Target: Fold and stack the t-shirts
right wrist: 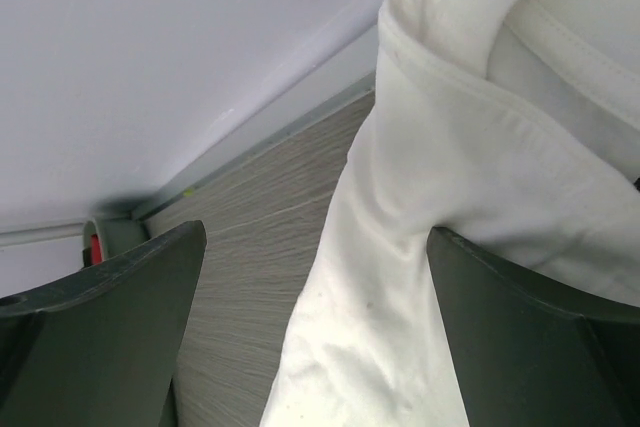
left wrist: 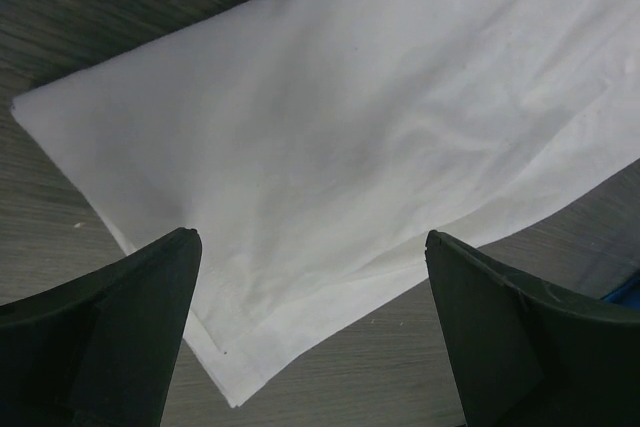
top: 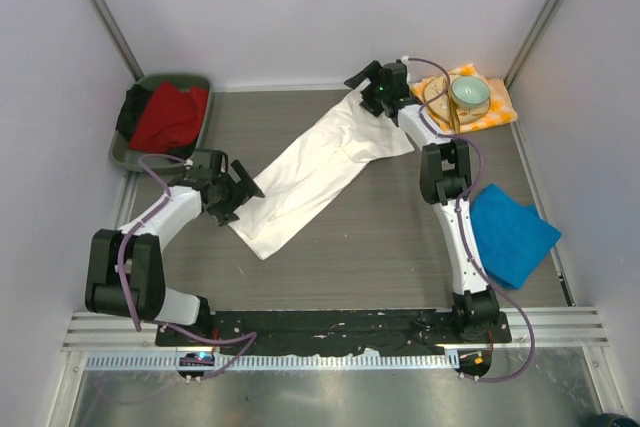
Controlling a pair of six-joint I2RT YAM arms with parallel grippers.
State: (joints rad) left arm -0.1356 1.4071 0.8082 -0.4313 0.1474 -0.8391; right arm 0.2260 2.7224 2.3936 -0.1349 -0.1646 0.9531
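Observation:
The white t-shirt (top: 315,172) lies folded into a long strip, running diagonally from the table's near left to its far middle; no print shows on it. My left gripper (top: 243,190) is open at the strip's near-left end. In the left wrist view the shirt's corner (left wrist: 300,197) lies between the open fingers of that gripper (left wrist: 313,237). My right gripper (top: 362,82) is open at the strip's far end, and in the right wrist view it (right wrist: 315,232) has the collar end (right wrist: 450,147) bunched between its fingers. The blue t-shirt (top: 510,232) lies folded at the right.
A green bin (top: 205,82) holding red cloth stands at the far left corner. An orange-checked napkin (top: 500,107) with a bowl (top: 469,94) on it lies at the far right. Walls enclose the table on three sides.

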